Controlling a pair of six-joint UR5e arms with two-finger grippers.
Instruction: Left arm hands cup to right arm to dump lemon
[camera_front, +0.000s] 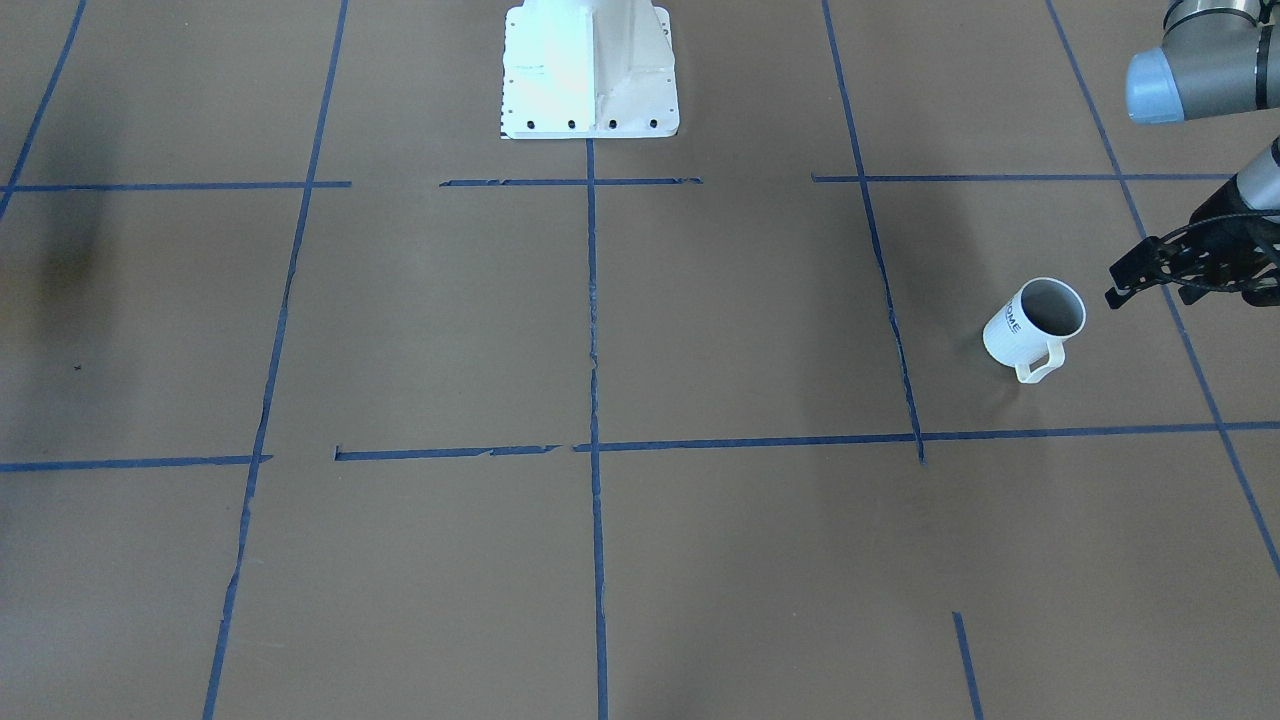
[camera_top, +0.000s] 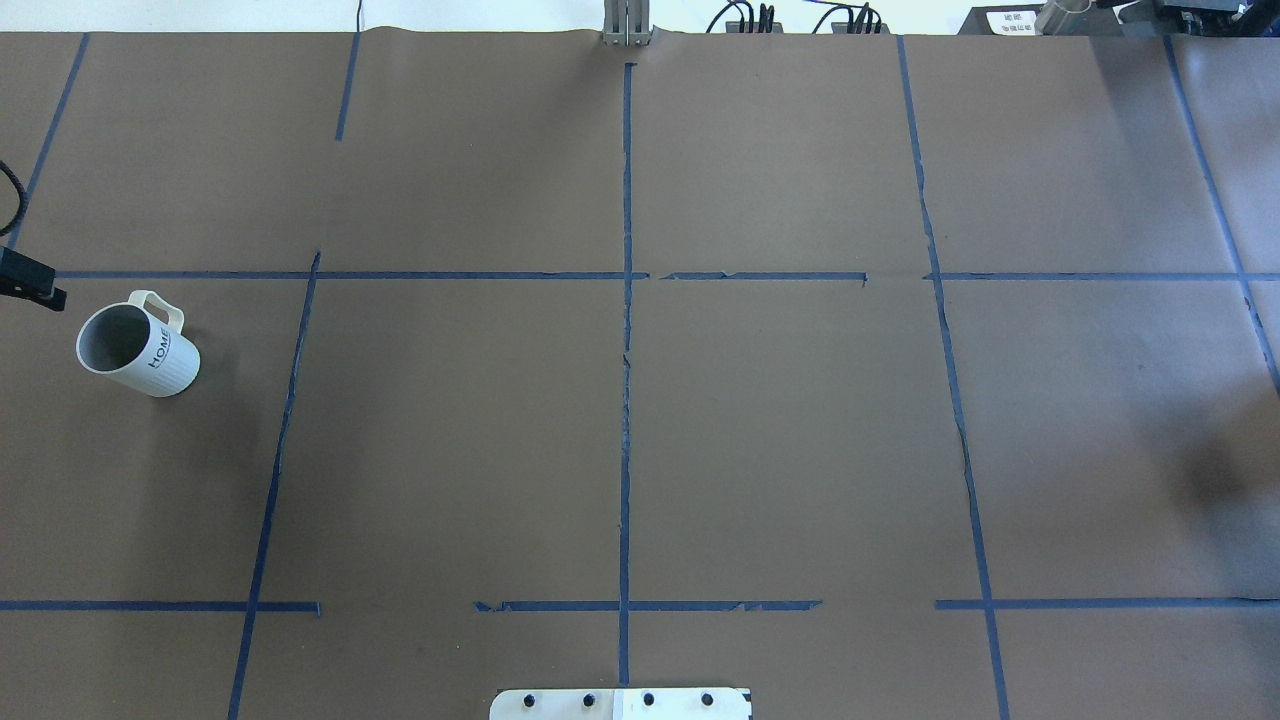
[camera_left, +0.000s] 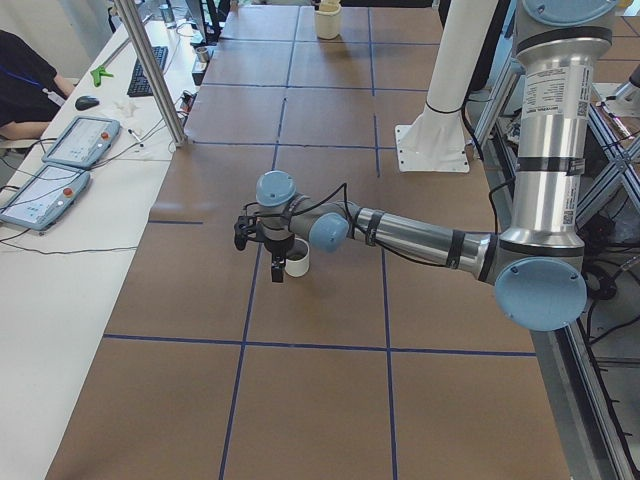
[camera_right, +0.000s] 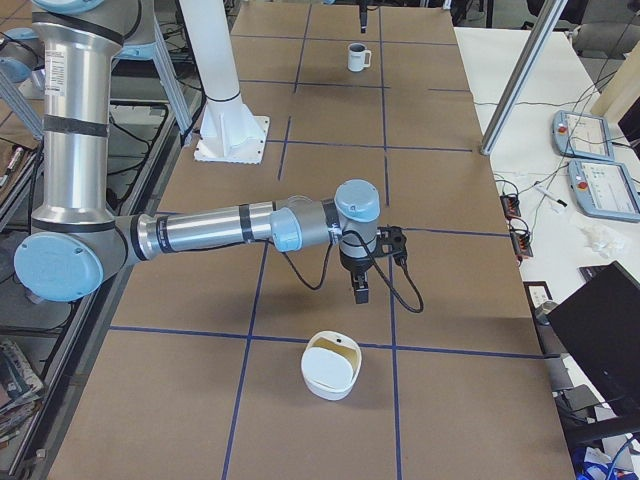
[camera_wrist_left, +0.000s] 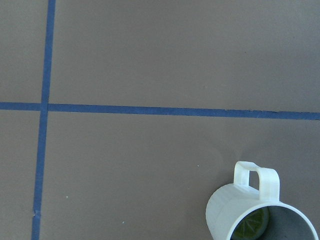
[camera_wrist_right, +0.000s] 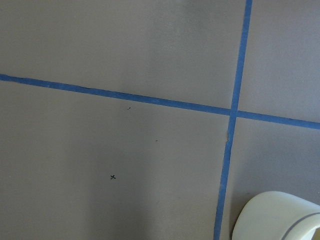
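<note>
Shows the cup (camera_front: 1035, 322) upright at the left end of the table (camera_front: 700, 330), handle toward the far side, lemon (camera_wrist_left: 252, 225) inside. Places the left gripper (camera_front: 1125, 282) just beside it, not touching, fingers seemingly apart. Cannot tell whether the right gripper (camera_right: 360, 290) is spread or closed. Calls for a level grasp on the wall, leaving the handle free, mouth kept up.

Just beside the black left claw (camera_front: 1120, 283), a white ribbed mug (camera_front: 1030, 325), grey inside with dark lettering, holds a yellow-green lemon slice (camera_wrist_left: 251, 225) with radiating segments, on a brown table (camera_front: 700, 330) gridded with blue tape (camera_front: 592, 300).
</note>
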